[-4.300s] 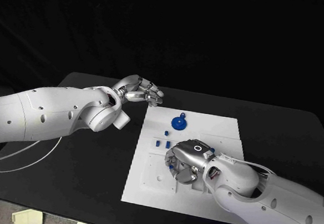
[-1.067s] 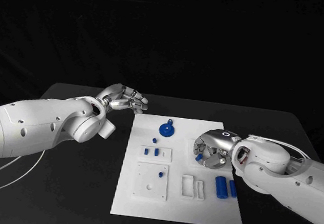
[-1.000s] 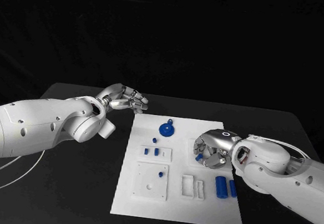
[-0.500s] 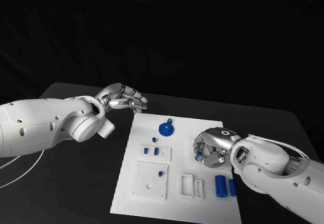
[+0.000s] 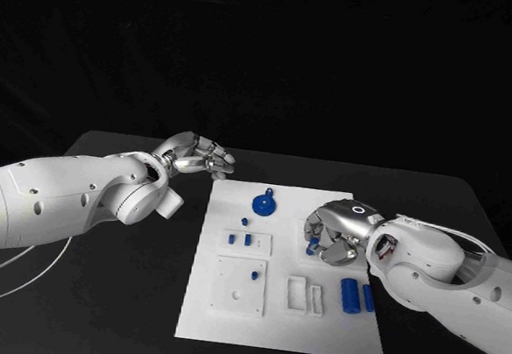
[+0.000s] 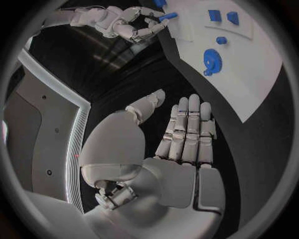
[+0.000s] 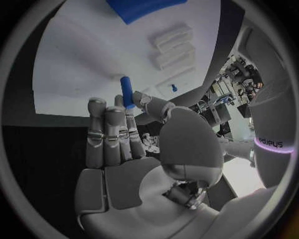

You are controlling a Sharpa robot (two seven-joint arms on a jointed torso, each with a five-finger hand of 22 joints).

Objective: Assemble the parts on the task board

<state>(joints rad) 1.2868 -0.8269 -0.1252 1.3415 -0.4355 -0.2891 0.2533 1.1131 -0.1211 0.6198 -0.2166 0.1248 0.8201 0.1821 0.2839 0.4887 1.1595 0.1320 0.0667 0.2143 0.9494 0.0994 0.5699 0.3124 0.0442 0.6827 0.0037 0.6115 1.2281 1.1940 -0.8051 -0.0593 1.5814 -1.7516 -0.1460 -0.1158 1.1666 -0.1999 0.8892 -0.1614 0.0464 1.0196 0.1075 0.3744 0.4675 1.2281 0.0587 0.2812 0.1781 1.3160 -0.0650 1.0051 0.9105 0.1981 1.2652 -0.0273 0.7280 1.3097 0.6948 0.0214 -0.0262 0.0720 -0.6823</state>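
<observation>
Partly hidden peg (image 7: 126,91) in right hand (image 5: 333,230)

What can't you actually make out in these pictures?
- Head view: the right hand covers the board beneath it.
- Right wrist view: the blue peg it pinches is half hidden by fingers.
- Head view: small blue parts are too small to tell shape.
- Right wrist view: the large blue part is cut off by the edge.
</observation>
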